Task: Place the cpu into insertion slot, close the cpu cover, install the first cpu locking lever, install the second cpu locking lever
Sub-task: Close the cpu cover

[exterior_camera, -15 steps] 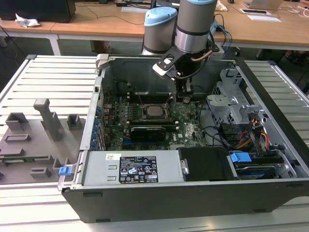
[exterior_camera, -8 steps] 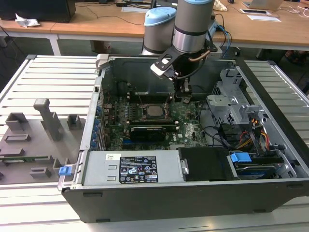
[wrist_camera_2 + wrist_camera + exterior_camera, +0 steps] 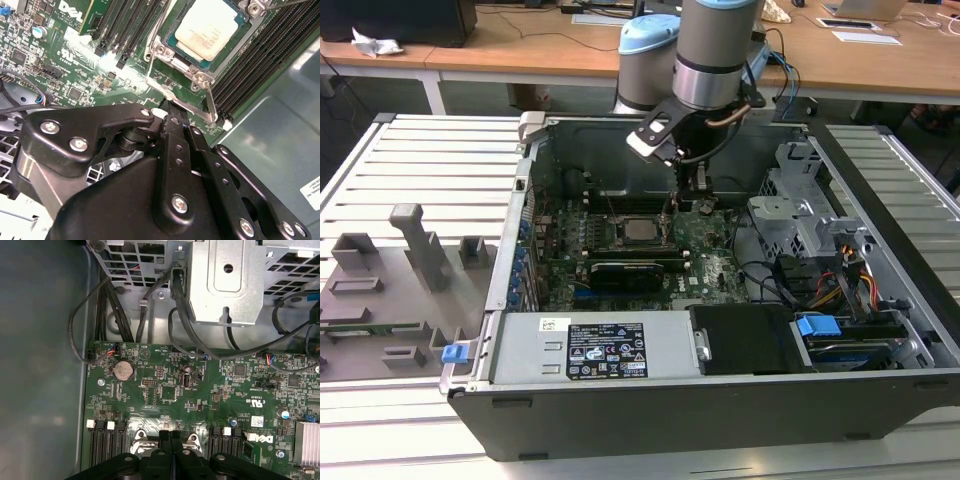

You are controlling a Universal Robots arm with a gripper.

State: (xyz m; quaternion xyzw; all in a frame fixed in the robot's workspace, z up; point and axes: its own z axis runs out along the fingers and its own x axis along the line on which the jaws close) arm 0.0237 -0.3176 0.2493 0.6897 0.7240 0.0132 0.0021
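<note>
Gripper: we're seeing the gripper (image 3: 692,198) hanging from the arm (image 3: 715,45) inside the open computer case (image 3: 720,415). It's sitting low over the motherboard (image 3: 712,258), just to the exterior view's right of the chip (image 3: 640,231).
Jaws: we're reading them as pressed together. In both wrist views the two black fingers (image 3: 164,440) are meeting along one thin seam with no gap showing.
Contact: in the second wrist view the fingertips are ending right at the free edge of the raised cover frame, hinged at the near edge of the socket (image 3: 170,46). We can't tell whether they're touching it or pinching anything.
Chip: it's lying flat in the socket, silver top up, square to the rim.
Cover frame: we're seeing the cover frame (image 3: 200,77) standing open at the socket's edge, with the chip uncovered.
Lever state: a thin lever is standing up at the socket's far side.
Neighbours: long black memory slots (image 3: 250,55) are running along both sides of the socket.
First wrist view: the fingers are pointing at the socket edge. Beyond them we're seeing a coin battery (image 3: 122,371), black cables (image 3: 105,295) and a metal drive cage (image 3: 225,280).
Surroundings: the case is resting on a grey slatted table (image 3: 420,150). Grey fixture blocks (image 3: 415,240) are standing well apart from it on the exterior view's left.
</note>
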